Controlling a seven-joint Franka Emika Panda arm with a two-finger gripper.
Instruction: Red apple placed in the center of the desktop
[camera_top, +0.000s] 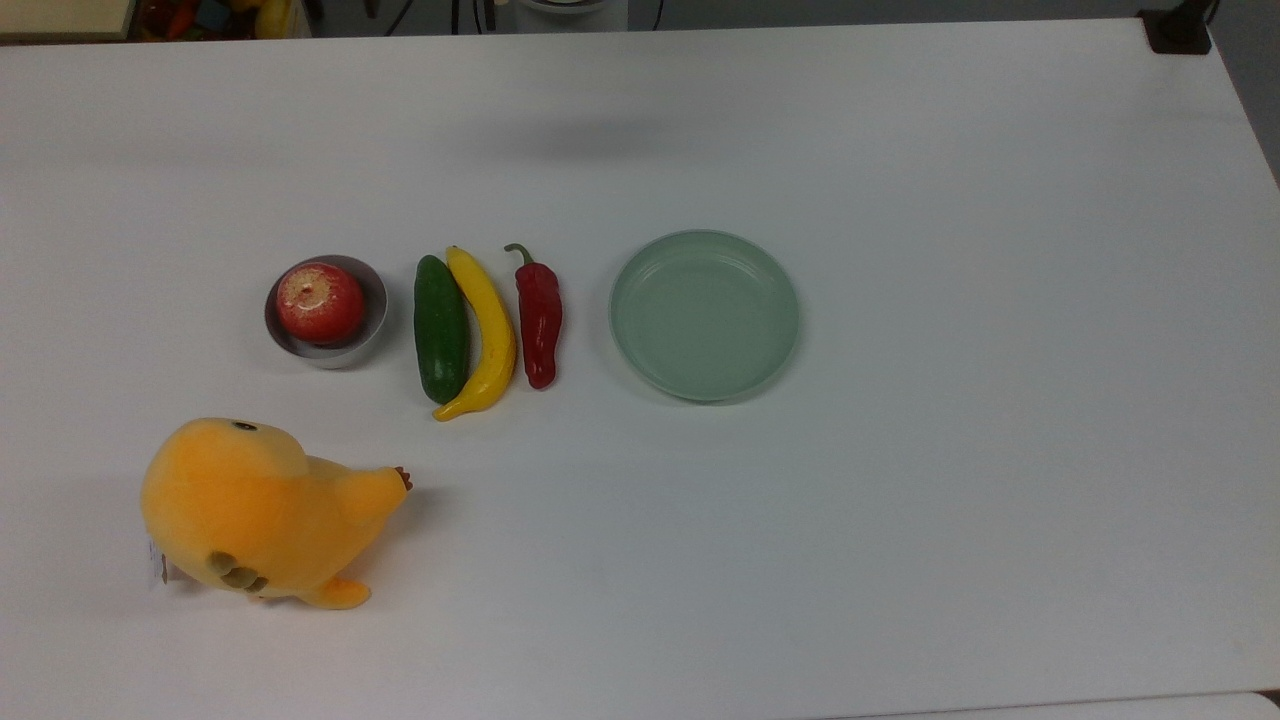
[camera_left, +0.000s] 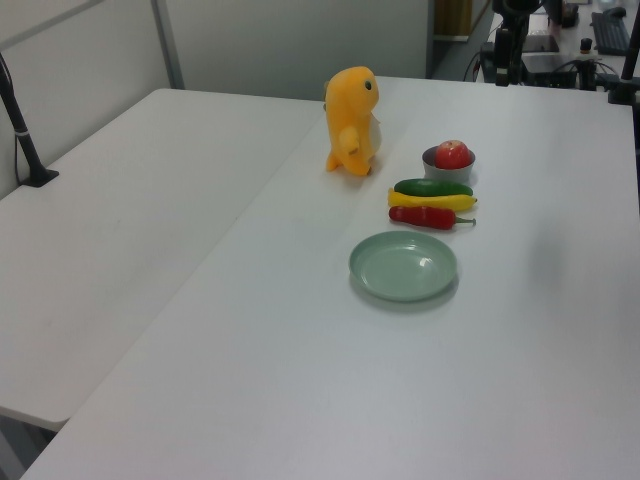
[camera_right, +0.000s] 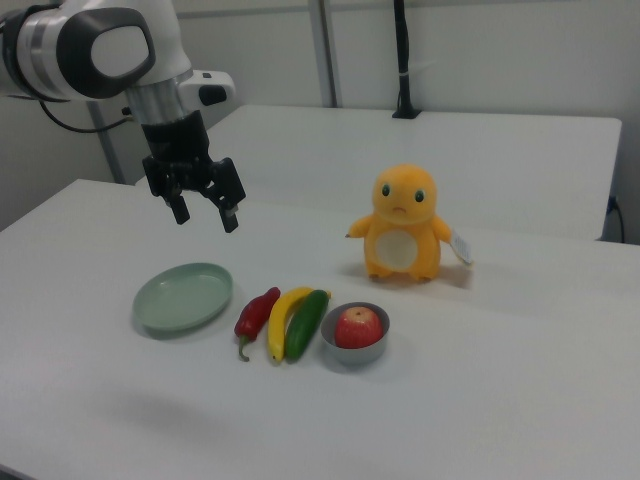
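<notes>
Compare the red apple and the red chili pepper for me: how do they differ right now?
The red apple is round; the red chili pepper is long and tapered. The apple sits in a small grey bowl; the pepper lies directly on the desktop beside the banana. Both are red.

The grey bowl (camera_right: 355, 345) hides the red apple's (camera_right: 357, 327) underside.
</notes>
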